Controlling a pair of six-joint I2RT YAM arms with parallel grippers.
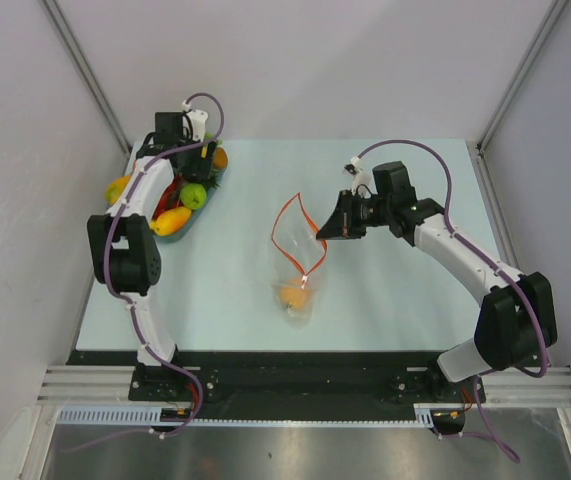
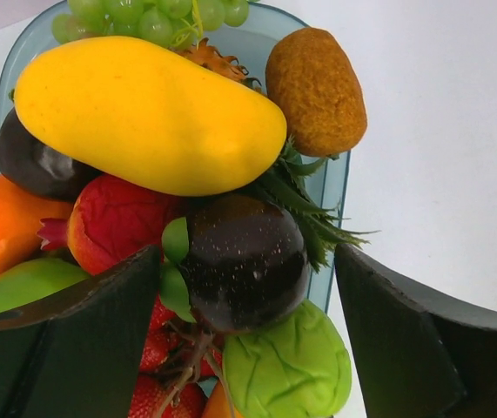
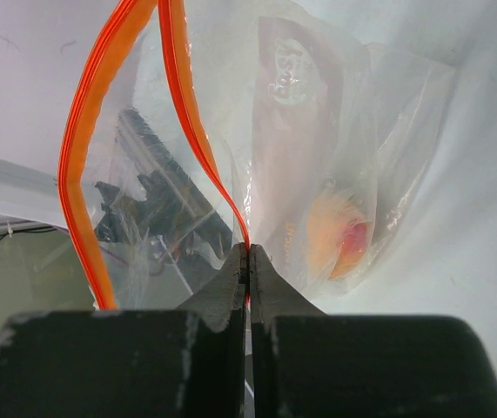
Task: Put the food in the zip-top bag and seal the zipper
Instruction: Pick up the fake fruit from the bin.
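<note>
- The left gripper (image 2: 248, 261) hangs over the dish (image 2: 339, 185) with its jaws wide apart, and we see nothing held.
- A dark fruit (image 2: 239, 283) sits between the fingers (image 2: 83, 348). A gap shows on the right finger's side. On the other side we cannot tell whether the finger touches the fruit's green cap.
- The dish stands at the far left corner of the table (image 1: 395, 290), close to the left edge, with the side wall (image 1: 25, 200) just beyond.
- The zip-top bag (image 1: 300, 268) lies near the table's middle, well apart from the dish. Light table surface shows between the two, and to the bag's right and near side.
- The right gripper (image 3: 248, 259) is fully closed on the zipper (image 3: 130, 22), pinching the strip at one side of the mouth.
- The bag's mouth gapes, with the two zipper strips spread apart.
- One orange piece (image 3: 339, 235) lies inside the bag, at the end nearest the arm bases.
- In the top view, the left arm (image 1: 130, 215) covers much of the dish and its food.
- The left wrist view cuts off the grapes (image 2: 152, 17) at the top edge, an orange fruit (image 2: 0, 226) at the left edge and the dish's near end. A yellow fruit (image 2: 144, 113) lies across the pile and hides what is beneath it.
- The crinkled plastic blurs the orange piece, so we cannot tell what kind of food it is.
</note>
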